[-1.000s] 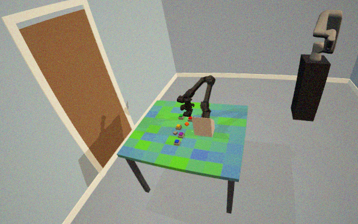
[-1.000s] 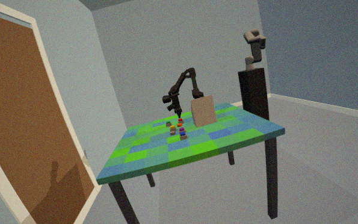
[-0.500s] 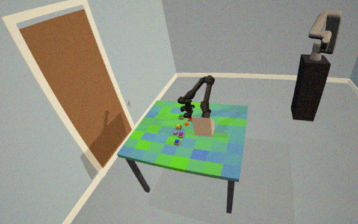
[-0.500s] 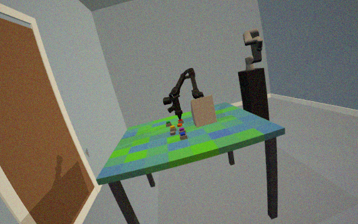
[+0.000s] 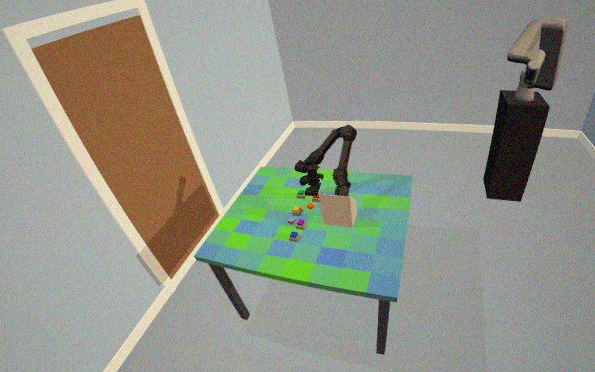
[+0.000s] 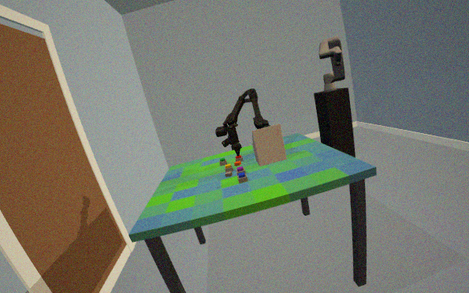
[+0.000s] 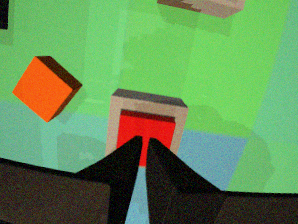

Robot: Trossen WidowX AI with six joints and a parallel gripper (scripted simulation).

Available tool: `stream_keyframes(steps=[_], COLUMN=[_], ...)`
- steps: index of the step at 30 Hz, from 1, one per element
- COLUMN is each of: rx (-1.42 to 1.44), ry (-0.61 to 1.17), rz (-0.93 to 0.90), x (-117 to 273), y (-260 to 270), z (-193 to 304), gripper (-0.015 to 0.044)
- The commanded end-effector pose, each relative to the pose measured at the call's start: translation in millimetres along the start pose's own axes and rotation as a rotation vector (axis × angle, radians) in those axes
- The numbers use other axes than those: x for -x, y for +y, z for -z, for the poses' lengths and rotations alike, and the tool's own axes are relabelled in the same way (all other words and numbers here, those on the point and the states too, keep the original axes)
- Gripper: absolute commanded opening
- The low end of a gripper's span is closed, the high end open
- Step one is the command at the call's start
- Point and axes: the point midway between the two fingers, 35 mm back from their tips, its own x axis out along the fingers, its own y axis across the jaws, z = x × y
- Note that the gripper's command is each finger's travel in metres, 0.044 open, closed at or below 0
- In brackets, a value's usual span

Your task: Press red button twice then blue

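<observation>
The red button [image 5: 316, 198] [image 6: 239, 157] [image 7: 132, 130] is a red cap in a grey-brown housing near the arm's side of the table. My gripper [image 5: 313, 194] [image 6: 238, 155] [image 7: 144, 143] is shut and empty, pointing down. Its fingertips are at the top of the red cap; in the wrist view they cover the cap's near middle. Whether they touch it or how far the cap is down, I cannot tell. The blue button [image 5: 294, 235] [image 6: 242, 175] stands farthest from the arm in the group and is outside the wrist view.
An orange block [image 5: 310, 206] [image 6: 237, 163] [image 7: 42, 90] lies close to the red button. Green [image 5: 301, 193] [image 6: 222, 161], yellow [image 5: 296, 210] [image 6: 228, 167] and purple [image 5: 301, 223] [image 6: 240, 168] buttons stand nearby. A small brownish block [image 5: 291, 220] [image 6: 228, 174] and a large tan box [image 5: 337, 211] [image 6: 270, 145] are also on the table.
</observation>
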Motion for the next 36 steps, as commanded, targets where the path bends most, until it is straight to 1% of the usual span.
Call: stream_keyframes(steps=[1, 3, 7, 13, 22, 25, 29, 36], rx=[0.0, 0.002, 0.002, 0.002, 0.007, 0.023, 0.051, 0.045], ry=[-0.004, -0.004, -0.004, -0.003, -0.008, -0.021, -0.037, -0.027], rz=[-0.002, -0.002, -0.003, -0.006, -0.014, -0.037, -0.069, -0.084], x=[22.5, 30.0, 32.0, 89.6, 93.7, 99.9, 111.1, 120.8], y=[0.5, 0.4, 0.6, 1.0, 8.6, 34.1, 86.7, 181.9], z=[-0.8, -0.1, -0.4, -0.4, -6.5, -23.4, -45.6, -61.8], gripper=[0.002, 0.002, 0.002, 0.002, 0.002, 0.002, 0.002, 0.002])
